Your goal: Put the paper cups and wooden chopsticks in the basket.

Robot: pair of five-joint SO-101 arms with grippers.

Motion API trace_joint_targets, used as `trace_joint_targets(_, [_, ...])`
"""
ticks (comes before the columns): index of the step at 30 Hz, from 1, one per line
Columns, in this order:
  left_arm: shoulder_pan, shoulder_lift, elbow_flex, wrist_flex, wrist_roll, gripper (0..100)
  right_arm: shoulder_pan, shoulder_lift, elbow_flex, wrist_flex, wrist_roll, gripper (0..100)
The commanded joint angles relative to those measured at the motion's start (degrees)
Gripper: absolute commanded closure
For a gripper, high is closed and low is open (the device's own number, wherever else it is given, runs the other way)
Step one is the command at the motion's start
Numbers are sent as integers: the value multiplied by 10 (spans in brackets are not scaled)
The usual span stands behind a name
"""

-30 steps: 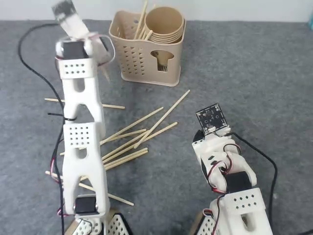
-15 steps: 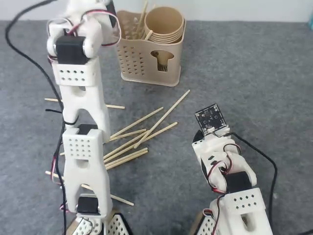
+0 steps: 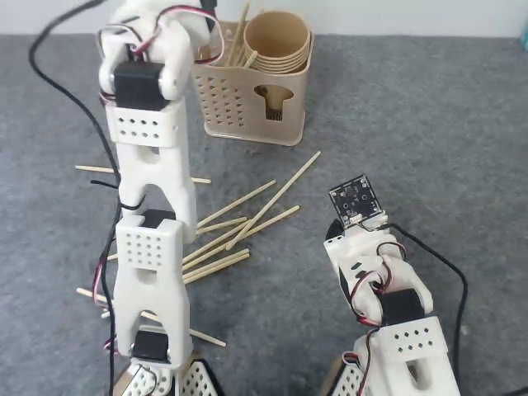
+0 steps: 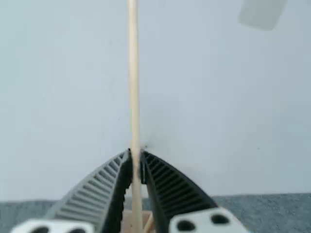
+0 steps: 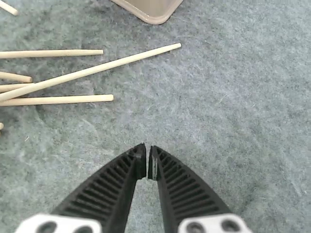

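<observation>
A beige basket [image 3: 247,99] stands at the back of the grey mat, holding stacked paper cups [image 3: 278,41] and several upright chopsticks [image 3: 240,33]. My left arm stretches up to the basket's left rim. In the left wrist view my left gripper [image 4: 136,162] is shut on one wooden chopstick [image 4: 132,73] that points straight out past the fingertips. Several loose chopsticks [image 3: 239,219] lie scattered on the mat between the arms. My right gripper [image 5: 146,154] is shut and holds nothing, low over bare mat, with chopsticks [image 5: 87,72] lying ahead of it.
A pale wall backs the table behind the basket. One chopstick [image 3: 91,169] lies apart on the left, others [image 3: 206,337] near the left arm's base. The mat [image 3: 429,140] to the right of the basket is bare.
My left arm has swung up and rightward, carrying its chopstick from left of the basket to the basket's left rim. The right arm has stayed still.
</observation>
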Motion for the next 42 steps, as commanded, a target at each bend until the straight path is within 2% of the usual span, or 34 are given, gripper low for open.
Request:
trace_joint_targets(1, [2, 4, -23, -32, -22, 988, 7, -9, -7, -13, 14, 968])
trace_joint_targets(22, [7, 153, -23, -69, -24, 988, 7, -9, -7, -15, 14, 968])
trace_joint_targets(26, [4, 156, -22, -46, -76, 983, 7, -9, -7, -15, 14, 968])
trace_joint_targets(28, [4, 152, -22, -21, -88, 939, 7, -9, -7, -15, 14, 968])
trace_joint_targets(34, [-6, 151, -22, -13, -69, 691, 7, -9, -6, -15, 14, 968])
trace_joint_targets(38, [-18, 147, -23, 17, -70, 677, 6, -9, -5, -15, 15, 968])
trace_joint_targets(42, [-31, 95, -23, 105, -69, 677, 5, -9, -5, -15, 15, 968])
